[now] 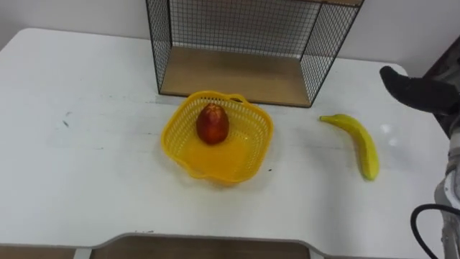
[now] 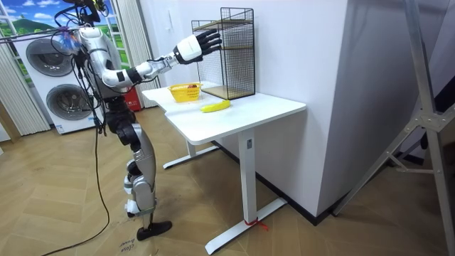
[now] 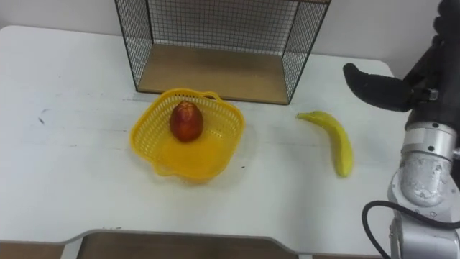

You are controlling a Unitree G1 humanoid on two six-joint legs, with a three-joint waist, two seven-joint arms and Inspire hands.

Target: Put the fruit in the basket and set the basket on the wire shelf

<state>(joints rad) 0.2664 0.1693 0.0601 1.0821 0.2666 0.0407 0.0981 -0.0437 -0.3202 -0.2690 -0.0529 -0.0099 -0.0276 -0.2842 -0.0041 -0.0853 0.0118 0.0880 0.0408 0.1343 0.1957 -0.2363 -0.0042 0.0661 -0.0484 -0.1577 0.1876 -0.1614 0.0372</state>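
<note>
A yellow plastic basket (image 1: 172, 131) sits mid-table with a red fruit (image 1: 213, 123) inside it. A banana (image 1: 361, 144) lies on the table to the basket's right, apart from it. Directly behind the basket stands the wire shelf (image 1: 237, 72), with a wooden floor and its open side facing me. My right hand (image 3: 381, 88) hangs in the air above the table's right part, behind and right of the banana; it is open and holds nothing. In the room view that hand (image 2: 202, 43) is raised at the height of the shelf's (image 2: 234, 53) middle board, fingers spread.
The white table (image 1: 86, 165) has bare room left of the basket and in front of it. A wall runs close behind the shelf. In the room view I stand at the table's long front side, with washing machines (image 2: 50, 85) behind me.
</note>
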